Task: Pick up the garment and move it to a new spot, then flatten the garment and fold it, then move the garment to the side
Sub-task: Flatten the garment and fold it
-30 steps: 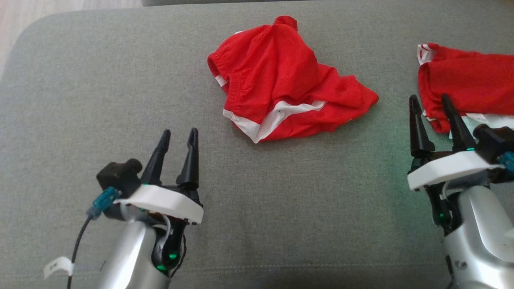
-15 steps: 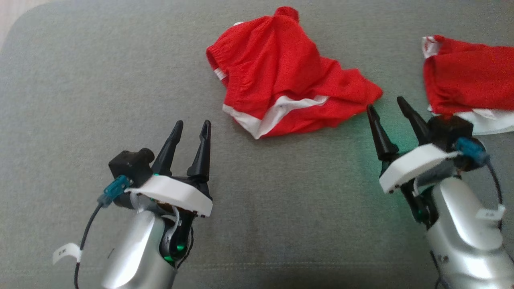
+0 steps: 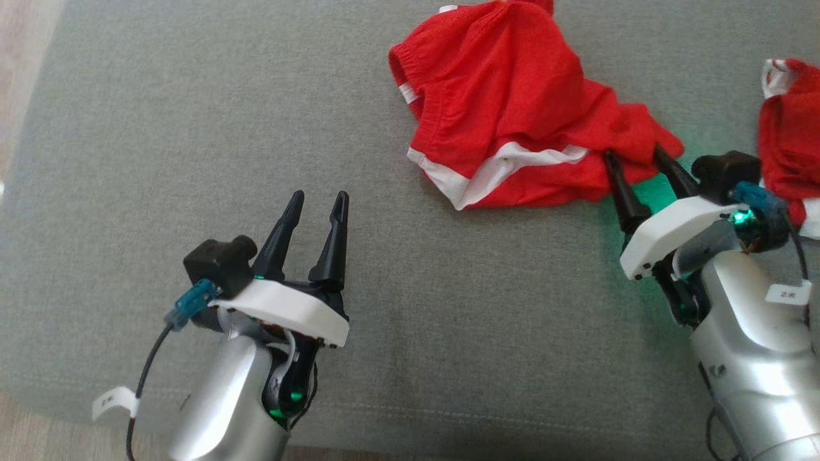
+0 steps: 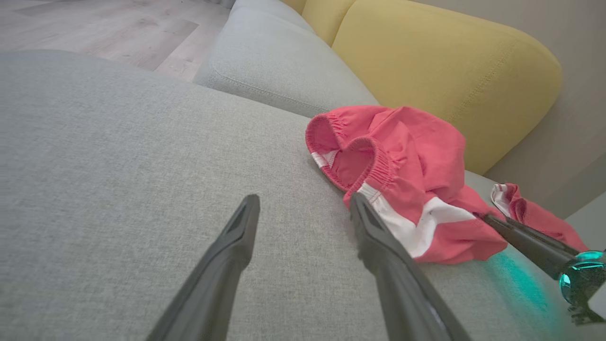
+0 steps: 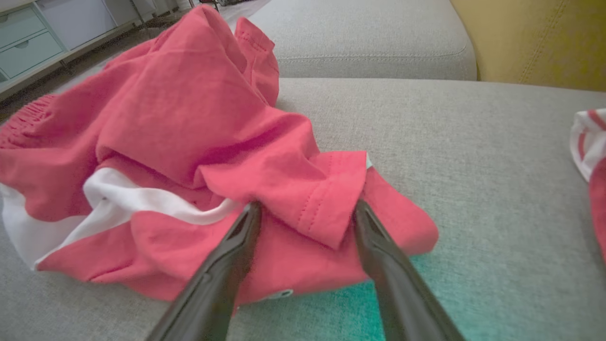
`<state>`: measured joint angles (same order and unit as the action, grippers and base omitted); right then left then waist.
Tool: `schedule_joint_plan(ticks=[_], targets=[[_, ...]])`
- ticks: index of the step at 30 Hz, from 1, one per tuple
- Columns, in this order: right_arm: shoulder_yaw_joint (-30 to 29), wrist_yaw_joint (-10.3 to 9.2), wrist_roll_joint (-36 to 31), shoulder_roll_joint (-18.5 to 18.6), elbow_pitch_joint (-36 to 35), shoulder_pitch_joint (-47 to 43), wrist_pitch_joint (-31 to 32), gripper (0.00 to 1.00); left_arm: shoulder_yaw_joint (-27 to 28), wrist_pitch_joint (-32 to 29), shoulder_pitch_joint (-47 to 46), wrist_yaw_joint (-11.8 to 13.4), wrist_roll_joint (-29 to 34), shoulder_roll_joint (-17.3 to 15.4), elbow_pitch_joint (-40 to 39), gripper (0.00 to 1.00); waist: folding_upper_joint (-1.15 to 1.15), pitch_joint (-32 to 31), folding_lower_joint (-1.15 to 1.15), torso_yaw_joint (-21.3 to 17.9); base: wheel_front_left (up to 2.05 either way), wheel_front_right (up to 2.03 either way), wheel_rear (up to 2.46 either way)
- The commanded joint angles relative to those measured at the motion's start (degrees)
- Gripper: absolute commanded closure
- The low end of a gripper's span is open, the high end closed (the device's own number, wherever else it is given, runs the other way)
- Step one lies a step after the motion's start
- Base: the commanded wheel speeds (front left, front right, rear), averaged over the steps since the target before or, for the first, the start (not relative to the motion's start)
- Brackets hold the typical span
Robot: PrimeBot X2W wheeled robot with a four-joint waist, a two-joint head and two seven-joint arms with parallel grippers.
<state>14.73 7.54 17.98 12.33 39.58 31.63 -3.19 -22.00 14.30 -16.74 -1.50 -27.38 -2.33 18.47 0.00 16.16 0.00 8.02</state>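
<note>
We are beginning the pickup: the right gripper [image 5: 307, 204] is straddling a hem of the garment [image 5: 189, 118] between wide, empty jaws; closing should come next.

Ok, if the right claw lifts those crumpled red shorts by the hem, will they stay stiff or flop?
Probably flop: the red shorts lie in soft folds, so they'd likely hang from the right claw. Likely light too, the cloth looking thin.

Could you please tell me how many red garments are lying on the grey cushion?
2: crumpled red shorts mid-cushion by the right gripper; another red garment cut off at the right edge.
</note>
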Motion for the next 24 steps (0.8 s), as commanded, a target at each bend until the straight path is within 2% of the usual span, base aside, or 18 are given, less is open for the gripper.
schedule_joint_plan(ticks=[1, 2, 8, 14, 20, 21, 24], targets=[[1.12, -0.05, 0.54, 0.56, -1.03, 1.55, -0.88, 0.97, 1.36, 0.7, -1.82, 0.44, -0.63, -0.54, -2.14, 0.0, 0.0, 0.27, 0.0, 0.31, 0.0, 0.0, 0.0], [1.23, -0.05, 0.73, 0.66, -0.52, 1.88, -1.19, 1.0, 1.33, 0.7, -1.82, 0.48, -0.68, -0.54, -2.18, 0.0, 0.0, 0.35, 0.0, 0.45, 0.0, 0.0, 0.0], [1.49, -0.05, 0.28, 1.29, 0.21, 3.64, -4.76, 1.0, 1.53, 0.7, -1.63, 0.67, -0.8, -0.54, -1.95, 0.0, 0.0, -0.25, 0.0, 0.68, 0.0, 0.0, 0.0], [0.74, -0.05, -0.44, 2.28, -2.64, 4.84, -5.08, 1.0, 1.29, 0.7, -1.19, 0.62, -1.28, -0.54, -1.87, 0.0, 0.0, -2.08, 0.0, 1.46, 0.0, 0.0, 0.0], [-3.29, -0.05, -2.01, 3.38, -5.69, 5.99, 1.83, 1.0, 0.43, 0.7, -0.56, 0.9, -2.12, -0.54, -2.27, 0.0, 0.0, -2.71, 0.0, 4.0, 0.0, 0.0, 0.0], [-3.5, -0.05, -2.66, 3.6, -5.79, 6.23, 3.62, 0.91, 0.27, 0.7, -0.49, 0.87, -2.19, -0.54, -2.26, 0.0, 0.0, -2.65, 0.0, 4.53, 0.0, 0.0, 0.0], [-4.71, -0.05, -3.53, 3.68, -5.31, 7.25, 8.1, 0.96, -0.02, 0.7, -0.52, 0.98, -2.47, -0.54, -2.31, 0.0, 0.0, -2.23, 0.0, 6.14, 0.0, 0.0, 0.0]])
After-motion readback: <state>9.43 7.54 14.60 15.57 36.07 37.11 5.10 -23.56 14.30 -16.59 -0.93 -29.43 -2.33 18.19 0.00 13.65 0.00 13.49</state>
